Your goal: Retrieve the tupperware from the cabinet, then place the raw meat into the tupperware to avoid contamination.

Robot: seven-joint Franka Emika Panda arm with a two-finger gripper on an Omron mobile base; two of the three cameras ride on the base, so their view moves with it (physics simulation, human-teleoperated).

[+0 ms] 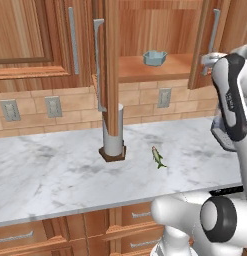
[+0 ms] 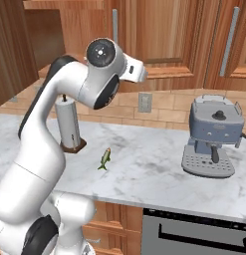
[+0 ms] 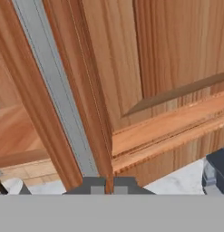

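Presently the cabinet (image 1: 145,45) stands with both doors swung open; the tupperware (image 1: 155,57) sits upright on its shelf. The raw meat (image 1: 157,157) lies on the marble surface (image 1: 55,170), just right of the paper towel roll (image 1: 113,135). In the hand view the gripper (image 3: 109,183) has its jaws closed at the right door's edge, beside the silver handle (image 3: 59,95)
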